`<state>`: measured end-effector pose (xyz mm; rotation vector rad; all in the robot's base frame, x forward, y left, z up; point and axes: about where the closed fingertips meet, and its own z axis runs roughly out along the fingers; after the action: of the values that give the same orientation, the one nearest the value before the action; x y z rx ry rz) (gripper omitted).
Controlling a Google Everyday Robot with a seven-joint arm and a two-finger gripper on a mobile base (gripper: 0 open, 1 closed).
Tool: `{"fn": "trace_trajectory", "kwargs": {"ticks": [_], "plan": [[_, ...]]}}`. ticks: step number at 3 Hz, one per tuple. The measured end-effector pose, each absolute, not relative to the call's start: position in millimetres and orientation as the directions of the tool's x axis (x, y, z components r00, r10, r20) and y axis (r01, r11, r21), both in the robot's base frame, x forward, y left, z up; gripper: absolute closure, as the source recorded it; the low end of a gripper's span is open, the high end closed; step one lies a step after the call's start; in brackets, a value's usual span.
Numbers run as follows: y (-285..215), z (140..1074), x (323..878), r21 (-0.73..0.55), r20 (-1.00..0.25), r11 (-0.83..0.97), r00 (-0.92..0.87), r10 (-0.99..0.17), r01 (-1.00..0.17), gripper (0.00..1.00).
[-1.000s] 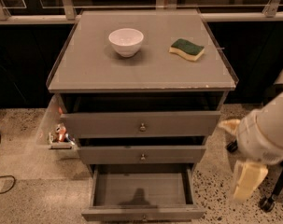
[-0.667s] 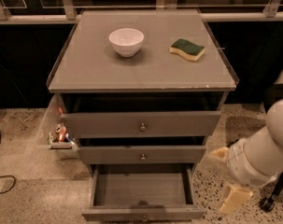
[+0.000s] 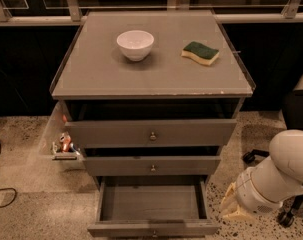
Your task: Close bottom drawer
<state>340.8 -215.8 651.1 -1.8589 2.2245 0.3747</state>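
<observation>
While the bottom drawer (image 3: pixel 151 204) stands open at six o'clock, the gripper (image 3: pixel 234 208) hangs at four o'clock, seemingly apart; I cannot tell its grip state.

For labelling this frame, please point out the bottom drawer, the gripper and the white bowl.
bottom drawer (image 3: pixel 151 204), camera view, on its bare inner floor.
gripper (image 3: pixel 231 210), camera view, on its tan end, right of the drawer.
white bowl (image 3: pixel 135 49), camera view, on its outer wall.
</observation>
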Motion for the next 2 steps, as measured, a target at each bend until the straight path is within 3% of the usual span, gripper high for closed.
{"fn": "trace_trajectory", "kwargs": {"ticks": [1,2], "plan": [[-215,653,339,0.050,-0.323,0.164,-0.172,-0.931,-0.985,0.90],[-216,618,335,0.078,-0.335,0.201,-0.215,-0.917,-0.977,1.00]]}}
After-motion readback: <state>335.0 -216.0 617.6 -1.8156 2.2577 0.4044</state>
